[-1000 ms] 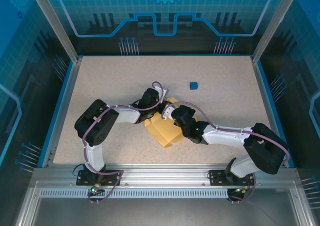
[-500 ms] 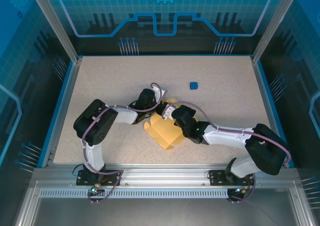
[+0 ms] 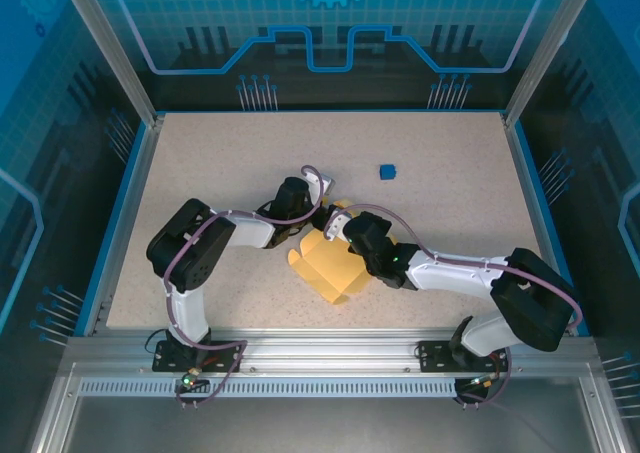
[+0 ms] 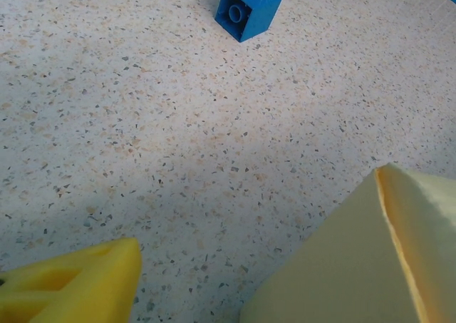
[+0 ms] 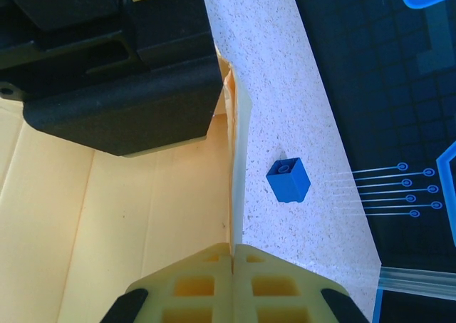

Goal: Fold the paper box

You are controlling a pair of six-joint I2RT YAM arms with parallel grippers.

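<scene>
one paper box [image 3: 332,271] flap is pinched by right pincer [image 5: 232,255] (left pincer [image 3: 312,223] seemingly spread).

Blue cube [image 3: 387,171]: one hollow side with a round tube inside. It lies on the table [image 3: 200,163], ahead of and to the right of the left gripper [image 3: 320,215], well apart from it. In the right wrist view the cube [image 5: 288,180] lies to the right of the right gripper [image 5: 233,255], apart from it.

Table: speckled beige top, under both tools.

Blue rim [image 3: 118,223]: borders the table, well to the left of the left gripper.

Aluminium posts [image 3: 105,48]: stand at the far corners, beyond both tools.

Back wall [image 3: 320,33]: blue circuit pattern.
</scene>
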